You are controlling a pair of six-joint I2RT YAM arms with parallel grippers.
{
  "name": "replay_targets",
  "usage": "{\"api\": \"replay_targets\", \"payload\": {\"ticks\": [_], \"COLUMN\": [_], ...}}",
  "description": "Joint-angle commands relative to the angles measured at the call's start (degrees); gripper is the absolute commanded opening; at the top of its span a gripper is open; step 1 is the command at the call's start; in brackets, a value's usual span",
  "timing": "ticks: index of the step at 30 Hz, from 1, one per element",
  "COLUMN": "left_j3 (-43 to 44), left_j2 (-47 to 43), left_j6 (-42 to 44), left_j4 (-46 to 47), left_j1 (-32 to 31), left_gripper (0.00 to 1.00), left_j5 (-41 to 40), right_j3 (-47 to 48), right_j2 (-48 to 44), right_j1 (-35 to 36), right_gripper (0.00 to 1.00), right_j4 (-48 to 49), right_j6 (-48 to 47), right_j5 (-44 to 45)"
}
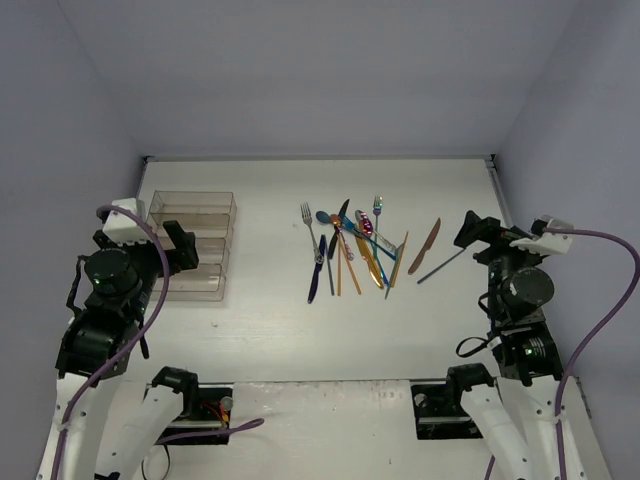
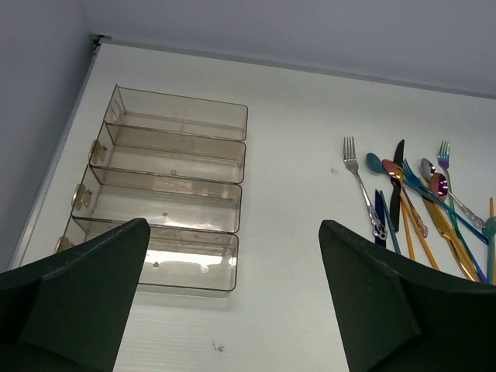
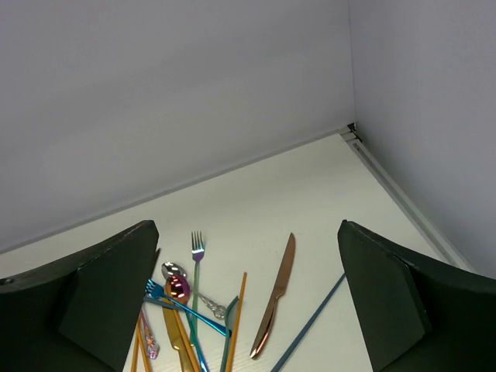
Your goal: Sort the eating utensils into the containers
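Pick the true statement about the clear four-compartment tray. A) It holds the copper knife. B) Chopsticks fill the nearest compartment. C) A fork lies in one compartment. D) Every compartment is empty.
D: the left wrist view shows only bare plastic in all four compartments of the tray, while the utensils lie piled on the table to its right.

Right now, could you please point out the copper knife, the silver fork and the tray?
copper knife (image 3: 284,267), right wrist view, blade.
silver fork (image 2: 362,188), left wrist view, stem.
tray (image 2: 177,132), left wrist view, divider rim.
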Motion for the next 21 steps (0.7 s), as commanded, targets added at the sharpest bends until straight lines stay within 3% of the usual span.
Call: {"api": "replay_targets", "payload": {"ticks": [1,8,15,21], "left_j3": [1.0,2.6,5.2,6.8], "left_j2": [2.1,5.6,13.0,16.3], "left_j6": [-0.9,-3.2,-5.2,-5.8], "left_j4": [4.6,3.8,2.2,0.5], "left_j1": [-0.3,-0.4,-0.6,-1.2], "left_gripper": [0.89,0.89,0.89,0.89], "left_j5": [2.7,5.7,11.3,12.0], "right_j3": [0.4,-1.3,1.5,2.2], "right_j2": [3.3,7.6,22.6,32.7], "right_j1": [0.2,0.2,0.2,0.0], "right_gripper": [1.00,1.00,1.00,1.00], "right_j4": [3.1,0.7,-9.7,-12.9], "right_j6": [2.5,10.8,22.1,30.9], "right_j5": [3.0,6.0,14.3,14.2]}}
